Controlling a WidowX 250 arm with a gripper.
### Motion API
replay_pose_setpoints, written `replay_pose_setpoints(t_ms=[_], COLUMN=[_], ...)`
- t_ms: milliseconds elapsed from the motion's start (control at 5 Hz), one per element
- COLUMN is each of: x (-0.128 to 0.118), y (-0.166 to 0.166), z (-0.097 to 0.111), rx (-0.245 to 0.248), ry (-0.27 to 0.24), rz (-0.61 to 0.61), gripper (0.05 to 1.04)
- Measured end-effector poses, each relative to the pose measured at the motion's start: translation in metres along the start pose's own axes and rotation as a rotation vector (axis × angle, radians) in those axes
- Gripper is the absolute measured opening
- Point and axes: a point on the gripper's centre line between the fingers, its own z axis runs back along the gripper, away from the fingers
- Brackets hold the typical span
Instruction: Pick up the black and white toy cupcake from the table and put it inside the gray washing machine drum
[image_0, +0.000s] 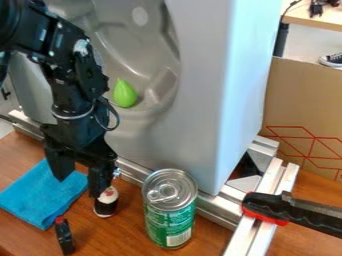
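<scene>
Gripper (81, 175): located at the left of the work surface, pointing down. Its two fingers stand wide apart, with no object seen between them. One finger is over the cloth (41, 192); the other is to its right, directly above the toy cupcake.

Toy cupcake: small, dark, with a pale and red top. It stands on the table (127, 235), just right of the cloth. Its long axis is near vertical, roughly parallel to the fingers.

Key relation: the toy cupcake is below the right finger, not centred in the opening. The opening's midline lies to the left of the toy cupcake. Contact between the finger and the toy cupcake's top cannot be confirmed.

Adjacent items: the can (170, 210) stands upright to the right of the toy cupcake, apart from it. The black piece (65, 237), red at one end, is at the near left. The rail (137, 172) runs along the far side.
</scene>
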Motion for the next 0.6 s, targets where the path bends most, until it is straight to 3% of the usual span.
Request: replay_pose_setpoints(t_ms=[600], x=[0.012], y=[0.004], z=[-0.039], rx=[-0.042], ry=[0.038], rz=[-0.018], gripper=[0.996])
